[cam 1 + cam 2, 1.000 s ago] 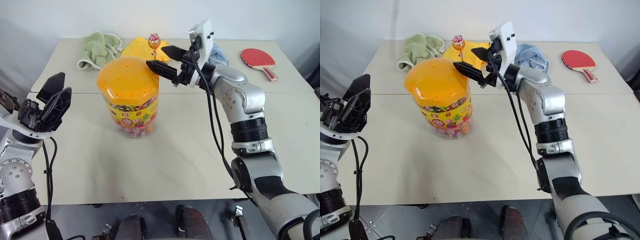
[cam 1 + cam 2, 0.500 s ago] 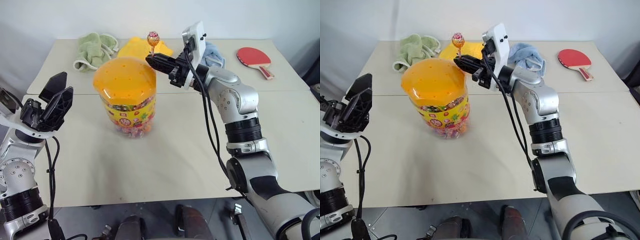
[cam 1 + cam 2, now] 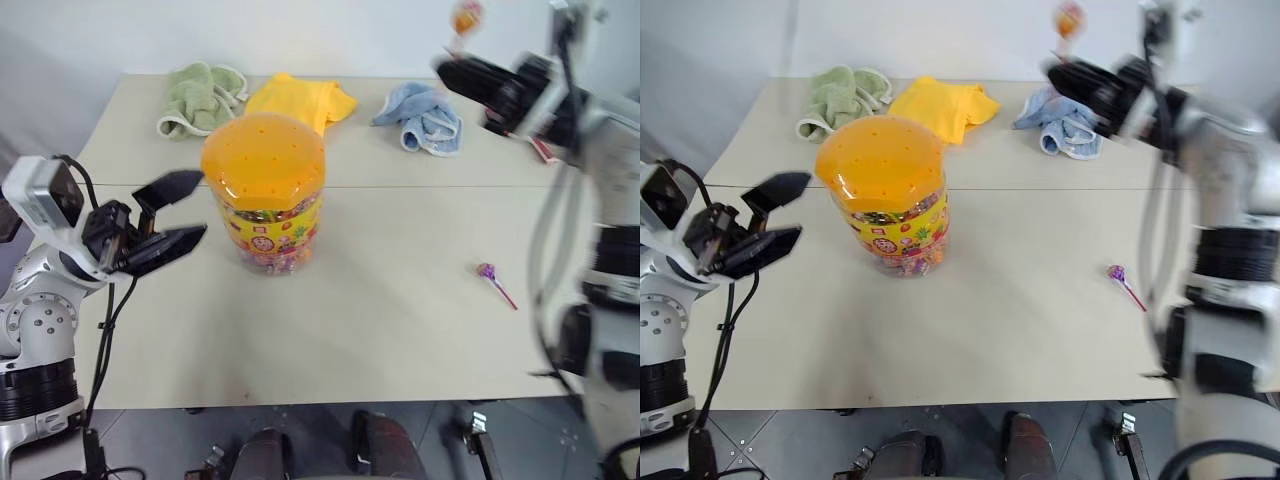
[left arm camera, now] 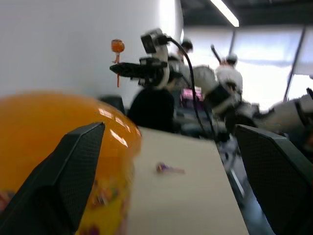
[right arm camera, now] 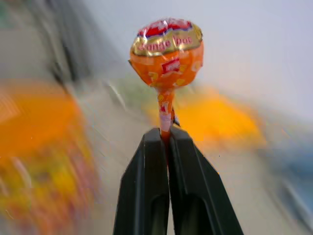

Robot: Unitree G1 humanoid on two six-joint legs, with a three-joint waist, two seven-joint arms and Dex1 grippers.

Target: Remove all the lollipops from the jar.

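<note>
two lollipops are out of the jar (image 3: 264, 192) in your head view: a purple lollipop (image 3: 487, 271) lies on the table (image 3: 380, 320) well to the right of the jar, and an orange lollipop (image 3: 466, 17) stands up from the right gripper (image 3: 447, 70), high over the far right of the table, well apart from the jar. i'd judge you hold it there to carry it clear before setting it down. the left gripper (image 3: 185, 212) hangs just beside the jar, fingers spread wide, probably to steady it.

your left wrist view looks between those parted fingers (image 4: 73, 166) at the jar's orange lid (image 4: 44, 127), not touching it.

your right wrist view shows the two black fingers (image 5: 151, 191) pressed together on the stick, the orange head just above their tips.
</note>
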